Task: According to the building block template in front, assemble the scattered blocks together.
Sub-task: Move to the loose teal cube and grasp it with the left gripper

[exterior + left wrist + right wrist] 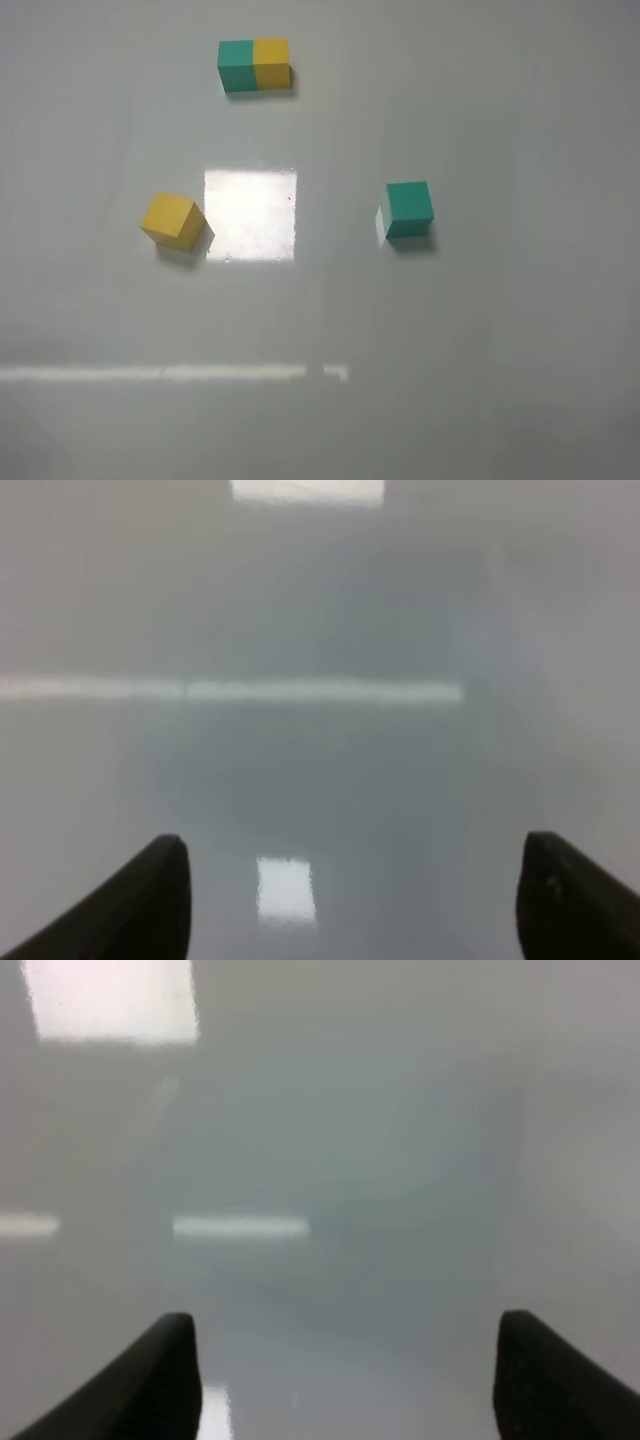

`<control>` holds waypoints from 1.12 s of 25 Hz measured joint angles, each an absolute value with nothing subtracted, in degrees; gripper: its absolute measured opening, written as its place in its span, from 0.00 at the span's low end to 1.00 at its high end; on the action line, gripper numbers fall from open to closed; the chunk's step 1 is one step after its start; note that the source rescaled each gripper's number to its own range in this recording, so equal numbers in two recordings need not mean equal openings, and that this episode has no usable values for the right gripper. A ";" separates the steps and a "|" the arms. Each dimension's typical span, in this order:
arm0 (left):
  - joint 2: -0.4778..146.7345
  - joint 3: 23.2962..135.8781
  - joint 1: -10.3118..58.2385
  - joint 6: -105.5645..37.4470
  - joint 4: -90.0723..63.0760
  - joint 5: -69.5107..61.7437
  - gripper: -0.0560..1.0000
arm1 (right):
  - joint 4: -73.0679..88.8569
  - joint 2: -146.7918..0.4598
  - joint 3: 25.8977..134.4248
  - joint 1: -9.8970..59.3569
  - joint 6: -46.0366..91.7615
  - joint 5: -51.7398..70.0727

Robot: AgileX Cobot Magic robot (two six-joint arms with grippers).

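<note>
Template: the building block template (pixel 254 65) lies toward the far edge of the desk (pixel 520 400), a little left of the middle. Its long axis runs along that edge, with teal toward the left edge and yellow toward the right.
Yellow cube: the yellow cube (pixel 172 220) sits alone in the left half, nearer the front than the template. It is turned so its corners are skew to the desk edges.
Teal cube: the teal cube (pixel 408 209) sits alone in the right half, well apart from the yellow one and nearly square to the edges.
Key relation: the loose cubes lie in the reverse order to the template, so I judge that simply sliding them together would give a mirrored bar.
Nearer arm: left arm for yellow, right arm for teal, by side.
Left gripper: the left gripper (pixel 355 855) has its jaws spread wide and nothing between them. Only bare desk shows.
Right gripper: the right gripper (pixel 347 1330) is likewise wide apart and empty.
Bearing from jaws: neither cube shows in either wrist view, so I cannot tell.
</note>
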State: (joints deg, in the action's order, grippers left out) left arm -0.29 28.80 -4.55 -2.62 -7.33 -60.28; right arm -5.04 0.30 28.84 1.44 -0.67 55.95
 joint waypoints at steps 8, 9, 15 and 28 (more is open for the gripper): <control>-0.29 28.80 -4.55 -2.62 -7.28 -60.28 0.79 | -5.04 0.30 28.84 1.44 -0.67 55.95; -0.29 28.80 -4.55 -2.62 -7.28 -60.28 0.79 | -5.04 0.30 28.84 1.44 -0.67 55.95; -0.29 28.80 -4.55 -2.62 -7.28 -60.28 0.79 | -5.04 0.30 28.84 1.44 -0.67 55.95; 1.65 31.13 -3.89 -5.23 -7.51 -61.11 0.79 | -5.04 0.30 28.84 1.44 -0.67 55.95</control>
State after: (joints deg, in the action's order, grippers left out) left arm 1.65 31.13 -3.89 -5.23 -7.51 -61.11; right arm -5.04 0.30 28.84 1.44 -0.67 55.95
